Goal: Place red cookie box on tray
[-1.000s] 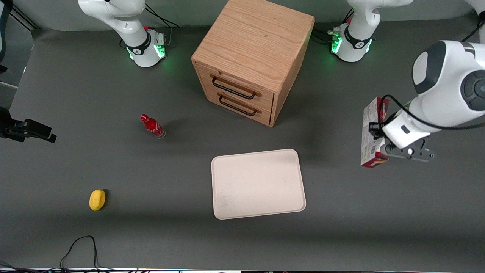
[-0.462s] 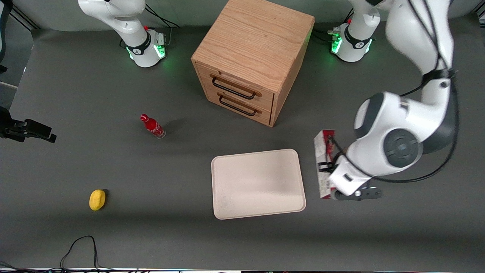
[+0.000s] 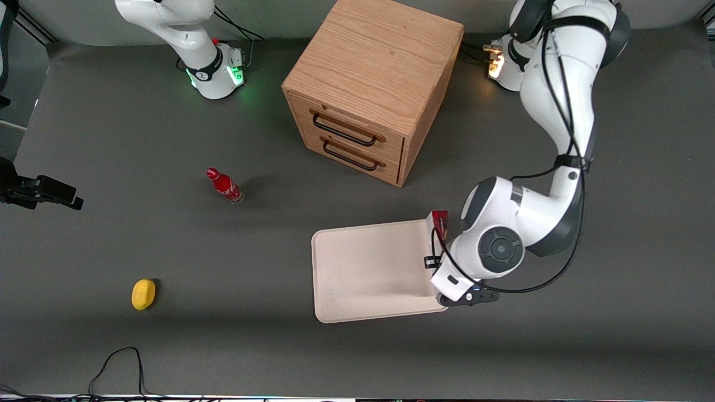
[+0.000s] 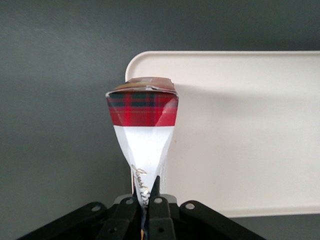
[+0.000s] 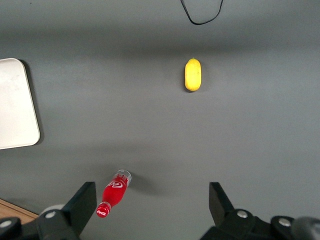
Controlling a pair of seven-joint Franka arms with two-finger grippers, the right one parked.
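Glossy cardboard red cookie box (image 4: 143,107); smooth matt tray (image 3: 368,268).

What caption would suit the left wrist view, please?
Gripper shut on the cookie box, held above the tray's edge.

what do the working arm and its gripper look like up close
The left arm is glossy white with rounded segments, dark grey joint bands and a round grey cap at the wrist. Thin black cables run along it. Its base glows orange. The gripper is matt black with two slim fingers.
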